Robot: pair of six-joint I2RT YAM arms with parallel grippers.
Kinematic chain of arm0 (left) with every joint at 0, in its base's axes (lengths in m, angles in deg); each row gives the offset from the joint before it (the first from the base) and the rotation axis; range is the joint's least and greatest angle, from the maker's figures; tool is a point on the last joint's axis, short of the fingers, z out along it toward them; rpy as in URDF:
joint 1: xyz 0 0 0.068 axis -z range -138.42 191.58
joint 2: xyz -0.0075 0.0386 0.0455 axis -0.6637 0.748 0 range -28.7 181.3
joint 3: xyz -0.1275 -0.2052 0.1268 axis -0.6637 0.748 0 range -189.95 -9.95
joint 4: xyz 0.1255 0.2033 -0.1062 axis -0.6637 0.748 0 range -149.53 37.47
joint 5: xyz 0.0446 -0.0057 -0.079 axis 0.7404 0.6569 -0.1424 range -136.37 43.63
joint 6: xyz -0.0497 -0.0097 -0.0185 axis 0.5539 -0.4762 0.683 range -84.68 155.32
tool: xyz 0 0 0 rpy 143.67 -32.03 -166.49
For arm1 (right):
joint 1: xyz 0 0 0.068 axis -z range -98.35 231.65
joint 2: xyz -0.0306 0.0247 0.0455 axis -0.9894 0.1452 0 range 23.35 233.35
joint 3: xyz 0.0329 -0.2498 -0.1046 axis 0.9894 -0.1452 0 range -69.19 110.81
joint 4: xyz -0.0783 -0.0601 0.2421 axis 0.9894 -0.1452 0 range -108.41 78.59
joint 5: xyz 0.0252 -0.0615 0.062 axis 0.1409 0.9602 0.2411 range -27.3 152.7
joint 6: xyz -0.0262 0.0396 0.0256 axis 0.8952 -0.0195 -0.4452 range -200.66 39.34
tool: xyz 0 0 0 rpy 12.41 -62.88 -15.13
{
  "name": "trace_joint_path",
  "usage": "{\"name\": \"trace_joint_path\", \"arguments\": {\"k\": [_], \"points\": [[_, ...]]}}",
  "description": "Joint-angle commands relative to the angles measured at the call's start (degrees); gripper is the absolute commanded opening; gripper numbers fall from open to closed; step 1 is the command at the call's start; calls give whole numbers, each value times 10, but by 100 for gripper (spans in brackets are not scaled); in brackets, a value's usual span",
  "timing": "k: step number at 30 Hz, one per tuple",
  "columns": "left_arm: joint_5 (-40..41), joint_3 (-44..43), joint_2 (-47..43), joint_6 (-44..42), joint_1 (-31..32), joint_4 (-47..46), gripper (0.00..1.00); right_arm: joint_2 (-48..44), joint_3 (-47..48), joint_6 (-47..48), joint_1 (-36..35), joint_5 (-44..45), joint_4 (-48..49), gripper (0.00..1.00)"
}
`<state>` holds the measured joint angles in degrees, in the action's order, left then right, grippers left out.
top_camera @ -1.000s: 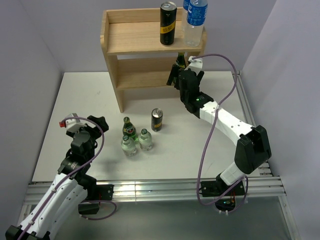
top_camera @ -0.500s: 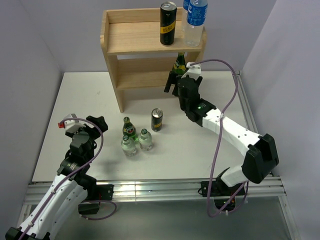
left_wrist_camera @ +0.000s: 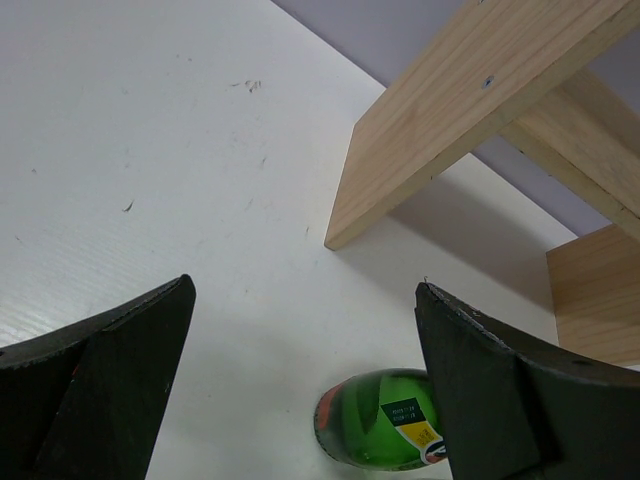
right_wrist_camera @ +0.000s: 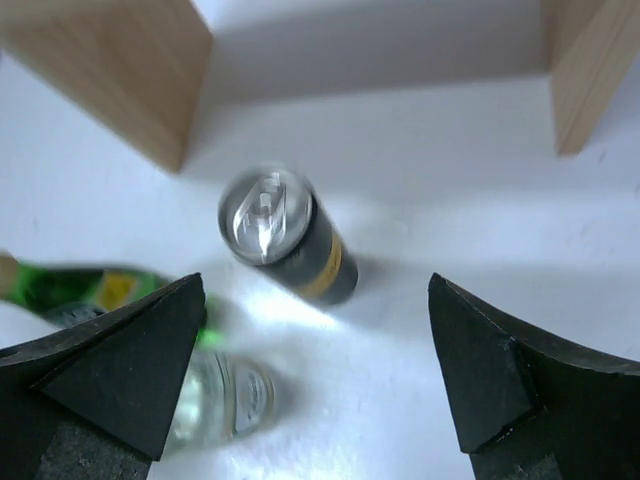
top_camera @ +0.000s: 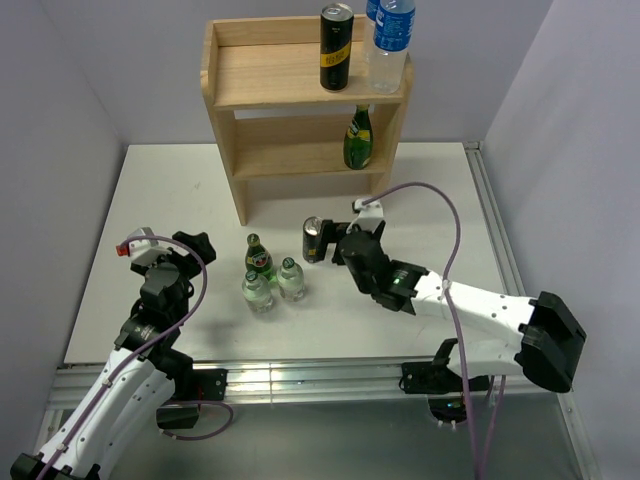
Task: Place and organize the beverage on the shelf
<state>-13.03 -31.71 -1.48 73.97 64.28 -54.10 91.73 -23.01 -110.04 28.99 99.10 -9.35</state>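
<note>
The pale wooden shelf [top_camera: 250,75] stands at the back. A black can [top_camera: 336,48] and a water bottle [top_camera: 390,45] stand on its upper board; a green bottle [top_camera: 358,137] stands on the lower board. On the table stand a small black can [top_camera: 314,240], a green bottle [top_camera: 258,260] and two clear bottles [top_camera: 275,285]. My right gripper [top_camera: 332,246] is open and empty, just right of the small black can [right_wrist_camera: 290,235]. My left gripper [top_camera: 150,250] is open and empty at the left; the green bottle [left_wrist_camera: 385,430] shows low in its wrist view.
The shelf's left side panel [left_wrist_camera: 460,120] reaches the table in the left wrist view. Purple walls close in the white table [top_camera: 150,200] on three sides. A metal rail [top_camera: 300,378] runs along the near edge.
My right gripper let go of the green bottle on the lower shelf board, pulled back and came down toward the small black can on the table. The left arm has not moved.
</note>
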Motion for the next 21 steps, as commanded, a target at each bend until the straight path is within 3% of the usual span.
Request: {"name": "trace_joint_path", "arguments": {"k": [1, 6, 21], "points": [[6, 0, -1, 1, 2, -10, 99, 17, -35, -43, -24, -4, 44, 100], [6, 3, -6, 2, 2, -9, 99, 77, -53, -48, -26, -21, 92, 100], [5, 2, -1, 0, 2, -10, 99, 231, 9, -15, -22, -17, 157, 100]]}}
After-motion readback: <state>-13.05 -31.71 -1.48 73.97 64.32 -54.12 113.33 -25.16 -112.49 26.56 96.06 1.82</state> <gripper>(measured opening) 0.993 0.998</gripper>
